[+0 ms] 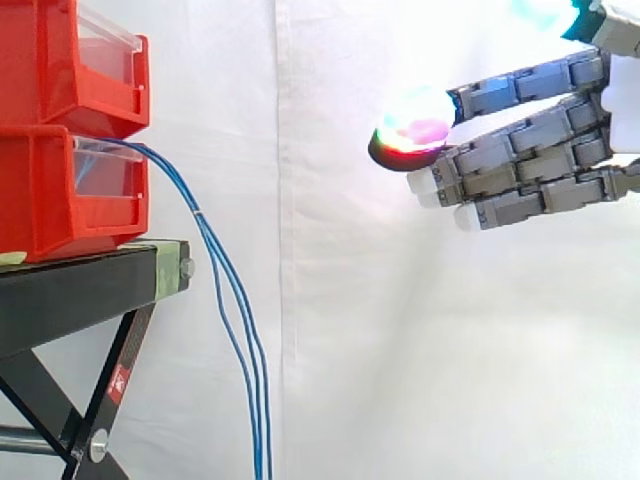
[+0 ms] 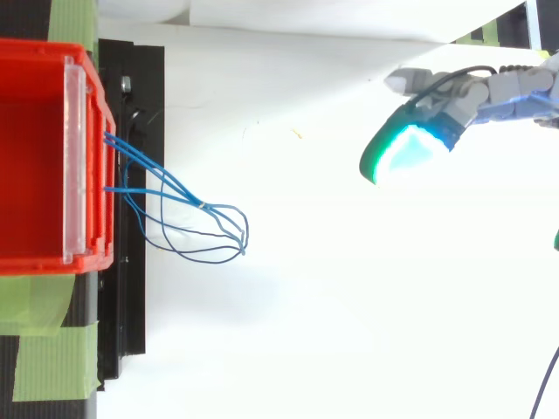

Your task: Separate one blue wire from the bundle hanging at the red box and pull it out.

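A bundle of thin blue wires (image 1: 225, 290) comes out of the lower red bin (image 1: 60, 190) and hangs down past the black stand to the bottom of the side view. From above the blue wires (image 2: 188, 218) loop out from the red bin's (image 2: 35, 157) front edge. My hand (image 1: 530, 150) is at the right, well apart from the wires, level with the lower bin. Its fingers are straight and point left toward the bins, holding nothing. One pad glows red and green, and in the top view the hand (image 2: 489, 92) shows a green-cyan pad.
Two red bins are stacked on the black stand (image 1: 90, 285), with the upper red bin (image 1: 70, 60) on top. Green tape (image 2: 44, 353) marks the stand. A white curtain hangs behind.
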